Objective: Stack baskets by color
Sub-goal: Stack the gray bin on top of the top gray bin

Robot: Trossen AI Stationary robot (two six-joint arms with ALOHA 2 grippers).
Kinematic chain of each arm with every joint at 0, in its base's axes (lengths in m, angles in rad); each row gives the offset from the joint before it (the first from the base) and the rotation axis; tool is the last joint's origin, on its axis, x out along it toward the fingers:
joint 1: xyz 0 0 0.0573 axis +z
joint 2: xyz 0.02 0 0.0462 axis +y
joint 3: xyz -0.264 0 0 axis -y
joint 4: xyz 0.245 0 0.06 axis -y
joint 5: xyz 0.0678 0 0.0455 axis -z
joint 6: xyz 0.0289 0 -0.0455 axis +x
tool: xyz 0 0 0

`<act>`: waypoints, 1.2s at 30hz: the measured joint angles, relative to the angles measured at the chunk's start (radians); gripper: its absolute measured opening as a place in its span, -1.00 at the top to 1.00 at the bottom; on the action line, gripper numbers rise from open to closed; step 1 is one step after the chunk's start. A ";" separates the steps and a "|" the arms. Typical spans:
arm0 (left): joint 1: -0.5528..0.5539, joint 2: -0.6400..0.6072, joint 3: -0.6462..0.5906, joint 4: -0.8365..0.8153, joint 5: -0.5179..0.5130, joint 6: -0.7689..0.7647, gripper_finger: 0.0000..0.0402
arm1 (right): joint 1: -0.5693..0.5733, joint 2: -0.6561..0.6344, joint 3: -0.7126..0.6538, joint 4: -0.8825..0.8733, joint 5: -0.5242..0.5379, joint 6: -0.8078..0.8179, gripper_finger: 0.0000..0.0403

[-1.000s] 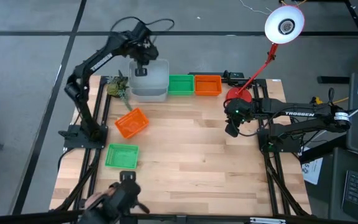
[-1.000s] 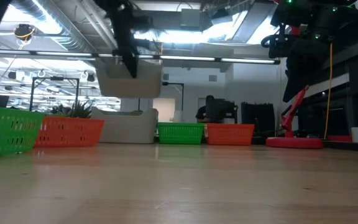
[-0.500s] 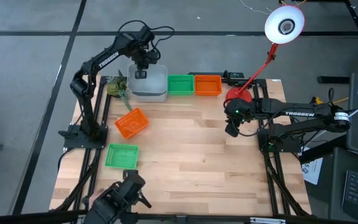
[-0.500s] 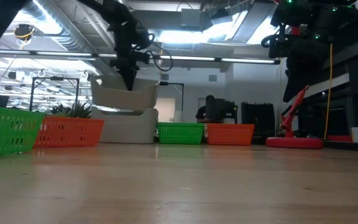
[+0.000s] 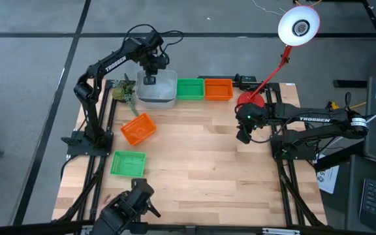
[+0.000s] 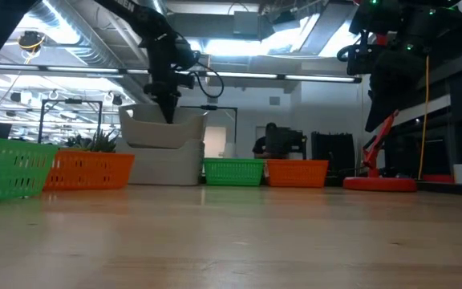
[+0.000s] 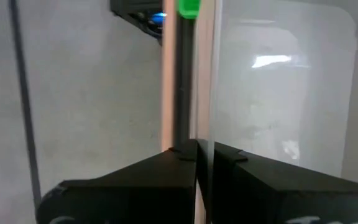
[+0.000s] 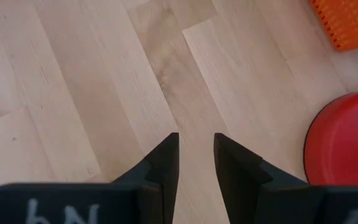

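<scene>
My left gripper (image 5: 149,79) is at the table's far edge, shut on a translucent grey basket (image 6: 164,131). That basket sits partly inside a second grey basket (image 6: 165,164) standing on the table. A green basket (image 5: 189,88) and an orange basket (image 5: 218,89) stand to the right of them. Another orange basket (image 5: 138,128) and another green basket (image 5: 128,163) lie near the left edge. My right gripper (image 8: 196,155) hangs open above bare wood on the right. My left gripper pinches one thin side wall of the upper grey basket (image 7: 204,118) between its two fingers, one finger (image 7: 166,171) outside and one inside. The fingers slant down from above. The basket stays open side up, its lower part within the basket below.
A red lamp base (image 5: 249,101) stands at the far right, close to my right gripper, its arm rising to a white lamp head (image 5: 299,26). A small plant (image 5: 124,91) sits left of the grey baskets. The wood (image 5: 194,156) in the table's middle is bare.
My left gripper has gone down with the grey basket. The basket hung well above the second grey basket and now sits partly inside it. The grip stayed shut.
</scene>
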 joint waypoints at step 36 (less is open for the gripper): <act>-0.209 -0.107 -0.116 0.217 -0.567 -0.112 0.73 | 0.000 0.000 0.000 0.001 0.000 0.000 0.51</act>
